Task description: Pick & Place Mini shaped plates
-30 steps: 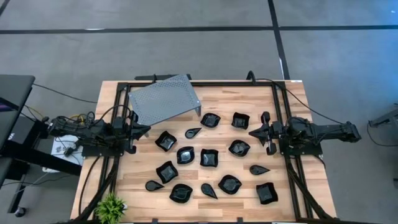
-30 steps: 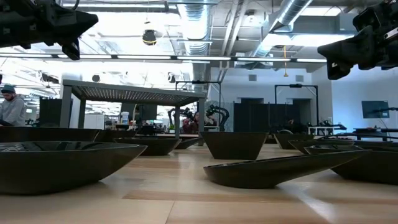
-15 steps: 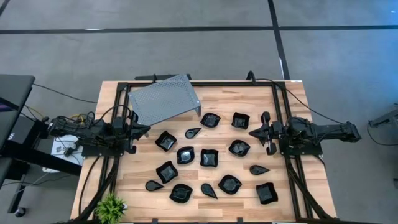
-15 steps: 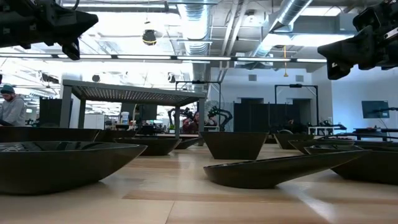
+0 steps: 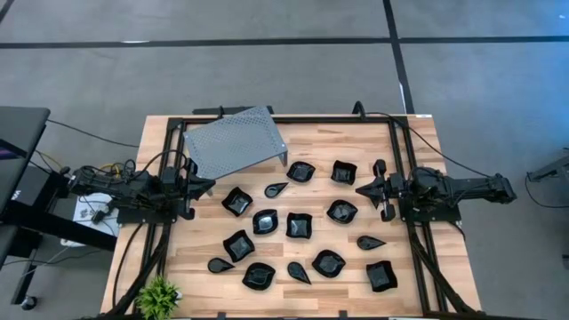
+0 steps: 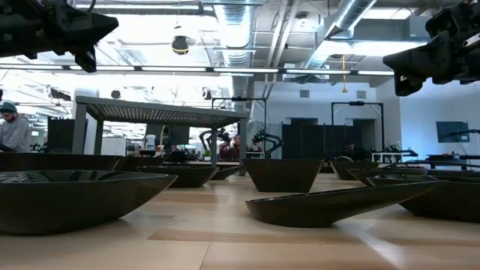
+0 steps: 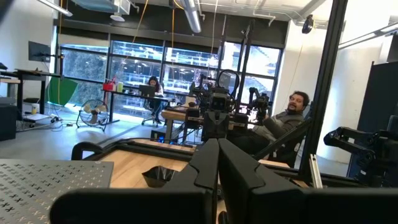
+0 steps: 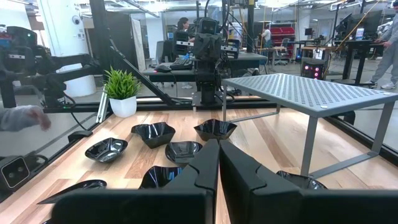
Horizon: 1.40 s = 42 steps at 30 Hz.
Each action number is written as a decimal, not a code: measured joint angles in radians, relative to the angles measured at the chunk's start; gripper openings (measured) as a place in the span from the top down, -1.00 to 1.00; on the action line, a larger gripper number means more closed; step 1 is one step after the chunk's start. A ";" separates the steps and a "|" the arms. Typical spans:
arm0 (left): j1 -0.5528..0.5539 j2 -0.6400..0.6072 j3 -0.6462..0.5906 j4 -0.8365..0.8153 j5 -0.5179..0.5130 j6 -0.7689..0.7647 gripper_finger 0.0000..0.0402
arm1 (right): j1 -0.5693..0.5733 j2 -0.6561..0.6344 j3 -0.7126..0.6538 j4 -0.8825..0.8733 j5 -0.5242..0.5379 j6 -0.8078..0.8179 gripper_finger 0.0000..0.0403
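Both arms idle at the table edges, nothing held.
Left gripper (image 5: 206,185) and right gripper (image 5: 362,189): fingers closed, empty, above the wood. Mini shaped plates (image 5: 299,225) scattered across the table (image 5: 418,142) centre, between the grippers; perforated stand (image 5: 233,142) far-left.

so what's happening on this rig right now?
Nothing is being handled at the moment. The left gripper and right gripper are both shut and empty, parked at opposite edges of the wooden table and pointing in toward the middle. The mini shaped plates lie scattered across the tabletop between them, none touched. The grey perforated stand sits at the back on the left arm's side with nothing on top of it.
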 joint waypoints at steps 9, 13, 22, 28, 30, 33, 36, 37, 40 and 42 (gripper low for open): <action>0.000 0.000 0.000 0.000 0.000 0.000 0.94 | 0.000 0.000 0.000 0.000 0.000 0.000 0.95; 0.000 0.000 0.000 0.000 0.000 0.000 0.94 | 0.000 0.000 0.000 0.000 0.000 0.000 0.95; 0.000 0.000 0.000 0.000 0.000 0.000 0.94 | 0.000 0.000 0.000 0.000 0.000 0.000 0.95; 0.000 0.000 0.000 0.000 0.000 -0.001 0.94 | -0.001 0.000 0.000 -0.014 0.001 -0.026 0.95; 0.000 0.000 0.000 0.000 0.000 -0.003 0.94 | -0.005 0.000 0.000 -0.015 0.000 -0.049 0.95; 0.000 0.000 0.000 0.012 0.000 -0.003 0.94 | -0.006 0.000 0.000 -0.015 -0.003 -0.053 0.95; 0.000 0.000 0.000 0.016 0.000 -0.003 0.94 | -0.006 0.000 0.000 -0.016 -0.004 -0.053 0.95; 0.000 0.000 0.000 0.016 0.000 -0.003 0.94 | -0.005 0.000 0.000 -0.016 -0.003 -0.053 0.95; 0.000 0.000 0.000 0.021 0.000 -0.008 0.94 | -0.012 0.000 0.000 -0.012 0.017 -0.146 0.95; 0.000 0.003 0.000 0.021 0.003 -0.026 0.94 | -0.022 0.000 0.000 -0.004 0.052 -0.303 0.95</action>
